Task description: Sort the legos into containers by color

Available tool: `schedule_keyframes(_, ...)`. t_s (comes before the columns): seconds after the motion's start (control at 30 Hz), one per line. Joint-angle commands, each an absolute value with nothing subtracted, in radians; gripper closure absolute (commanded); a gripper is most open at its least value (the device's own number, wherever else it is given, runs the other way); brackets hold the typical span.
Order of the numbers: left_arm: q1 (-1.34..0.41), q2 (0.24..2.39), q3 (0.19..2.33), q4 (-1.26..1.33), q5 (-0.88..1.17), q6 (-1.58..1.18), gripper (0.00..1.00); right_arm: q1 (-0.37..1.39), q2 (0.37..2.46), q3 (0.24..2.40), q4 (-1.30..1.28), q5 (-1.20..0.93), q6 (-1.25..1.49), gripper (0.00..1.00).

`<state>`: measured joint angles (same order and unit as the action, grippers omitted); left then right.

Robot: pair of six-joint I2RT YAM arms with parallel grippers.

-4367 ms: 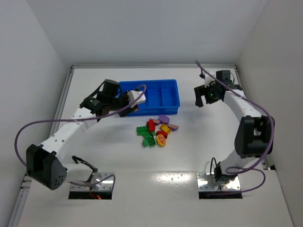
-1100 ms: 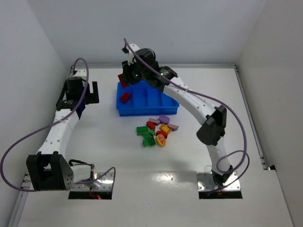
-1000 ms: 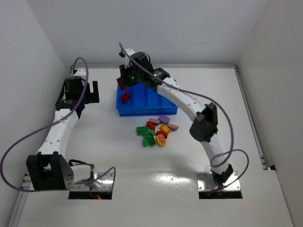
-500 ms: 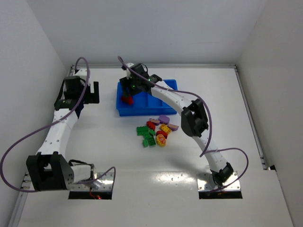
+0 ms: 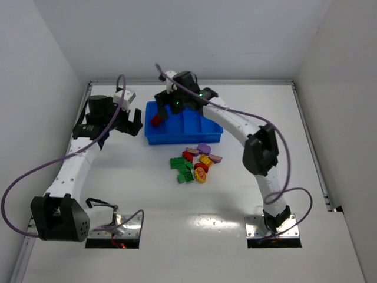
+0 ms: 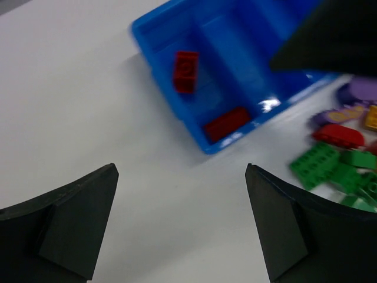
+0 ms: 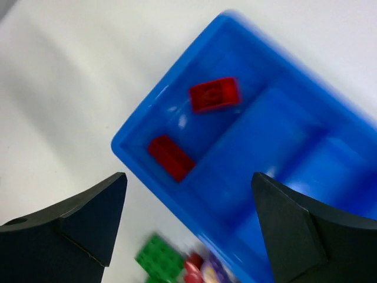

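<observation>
So right end effector (image 7: 188, 177) just let go, jaws apart: 2 red legos (image 7: 214, 94) in the blue tray (image 7: 277, 141), pile (image 5: 194, 164) still waiting.

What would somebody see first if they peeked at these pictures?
The bright blue tray at the far side of the white table, with two red bricks in its leftmost compartment. Next, the little heap of green, red, yellow and purple bricks lying just in front of it.
</observation>
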<state>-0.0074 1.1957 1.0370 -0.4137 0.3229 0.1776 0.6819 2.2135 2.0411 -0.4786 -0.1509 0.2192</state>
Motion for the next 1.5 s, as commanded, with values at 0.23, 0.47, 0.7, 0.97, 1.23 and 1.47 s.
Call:
schedule_keyframes(0.23, -0.257, 1.279, 1.089, -0.416, 0.607, 0.311, 0.09, 0.417, 1.691, 1.760, -0.572, 0.077, 0.103, 0.13)
schedule_keyframes(0.47, -0.425, 1.643, 1.370, -0.718, 0.670, 0.639, 0.22, 0.235, 1.454, 1.442, -0.658, -0.001, 0.058, 0.08)
schedule_keyframes(0.7, -0.495, 1.798, 1.391, -0.825, 0.585, 0.894, 0.23, 0.115, 1.378, 1.319, -0.687, -0.101, 0.058, 0.06)
schedule_keyframes(0.97, -0.520, 1.830, 1.350, -0.686, 0.514, 0.879, 0.23, 0.026, 1.359, 1.298, -0.696, -0.147, 0.067, 0.06)
schedule_keyframes(1.23, -0.551, 1.839, 1.306, -0.626, 0.514, 0.802, 0.39, -0.028, 1.359, 1.298, -0.696, -0.175, 0.067, 0.06)
schedule_keyframes(1.47, -0.560, 1.839, 1.285, -0.626, 0.514, 0.784, 0.50, -0.051, 1.359, 1.289, -0.696, -0.204, 0.077, 0.06)
